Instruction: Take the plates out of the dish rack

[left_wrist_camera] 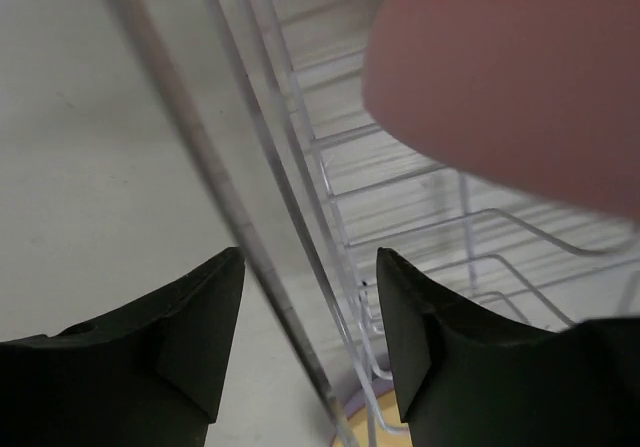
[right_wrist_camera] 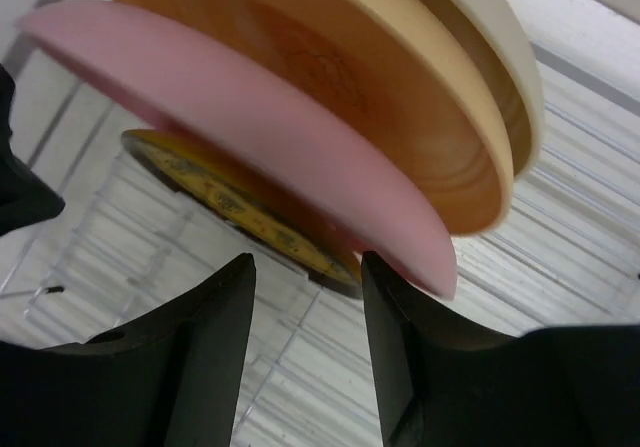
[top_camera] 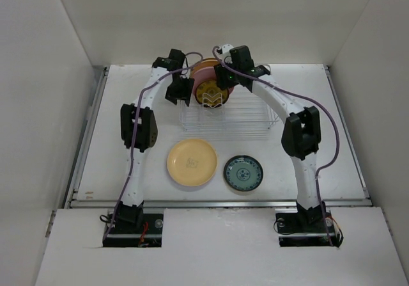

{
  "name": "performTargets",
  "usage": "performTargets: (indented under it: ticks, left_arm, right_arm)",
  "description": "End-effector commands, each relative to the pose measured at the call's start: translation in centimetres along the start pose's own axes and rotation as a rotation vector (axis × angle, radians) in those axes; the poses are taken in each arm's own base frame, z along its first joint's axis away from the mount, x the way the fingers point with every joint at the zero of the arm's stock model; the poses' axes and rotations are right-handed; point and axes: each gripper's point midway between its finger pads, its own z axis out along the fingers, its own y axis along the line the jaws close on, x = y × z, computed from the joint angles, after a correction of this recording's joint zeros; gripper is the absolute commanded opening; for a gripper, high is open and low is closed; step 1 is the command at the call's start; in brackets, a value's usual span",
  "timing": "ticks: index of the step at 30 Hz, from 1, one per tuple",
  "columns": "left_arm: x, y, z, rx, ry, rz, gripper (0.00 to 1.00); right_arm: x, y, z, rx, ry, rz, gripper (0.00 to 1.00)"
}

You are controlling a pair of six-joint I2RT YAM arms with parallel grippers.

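The wire dish rack (top_camera: 225,116) stands mid-table. At its far end stand a pink plate (top_camera: 203,78), an orange-yellow plate (top_camera: 208,64) and a small dark brown-and-yellow patterned plate (top_camera: 213,95). My left gripper (top_camera: 180,93) is open at the rack's far left corner; rack wires (left_wrist_camera: 300,227) run between its fingers (left_wrist_camera: 310,257). My right gripper (top_camera: 222,81) is open over the standing plates. In the right wrist view its jaws (right_wrist_camera: 307,262) stand just short of the patterned plate's rim (right_wrist_camera: 230,202), under the pink plate (right_wrist_camera: 250,117). Behind are the orange-yellow plate (right_wrist_camera: 340,77) and a cream plate (right_wrist_camera: 495,37).
A yellow plate (top_camera: 192,162) and a blue patterned plate (top_camera: 243,173) lie flat on the table in front of the rack. White walls enclose the table on three sides. The blurred pink plate (left_wrist_camera: 510,77) fills the upper right of the left wrist view.
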Motion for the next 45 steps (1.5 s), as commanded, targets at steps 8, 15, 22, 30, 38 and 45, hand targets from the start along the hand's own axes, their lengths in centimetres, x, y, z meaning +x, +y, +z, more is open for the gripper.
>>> performTargets:
  ticks: [8, 15, 22, 30, 38, 45]
  left_arm:
    - [2.8, 0.9, 0.9, -0.050, 0.093, -0.015, 0.04]
    - [4.0, -0.6, 1.7, 0.027, 0.135, -0.083, 0.00]
    - [4.3, -1.4, 1.2, 0.075, 0.143, -0.234, 0.00]
    - [4.0, -0.7, 1.2, 0.047, 0.120, -0.273, 0.00]
    - [4.1, -0.6, 1.0, 0.048, 0.120, -0.263, 0.00]
    - [3.6, 0.1, -0.6, 0.014, 0.083, -0.195, 0.31]
  right_arm:
    - [-3.5, -0.2, 2.4, 0.024, -0.121, -0.005, 0.52]
    - [-1.6, 0.5, 3.1, -0.021, -0.070, -0.002, 0.06]
    - [-4.8, 0.0, -0.9, 0.026, -0.148, -0.017, 0.00]
    - [-6.8, 1.1, -5.4, 0.090, -0.222, -0.042, 0.00]
    - [-7.9, 1.5, -10.1, 0.104, -0.262, -0.035, 0.00]
    - [-1.6, 3.0, -14.8, 0.063, -0.094, 0.102, 0.00]
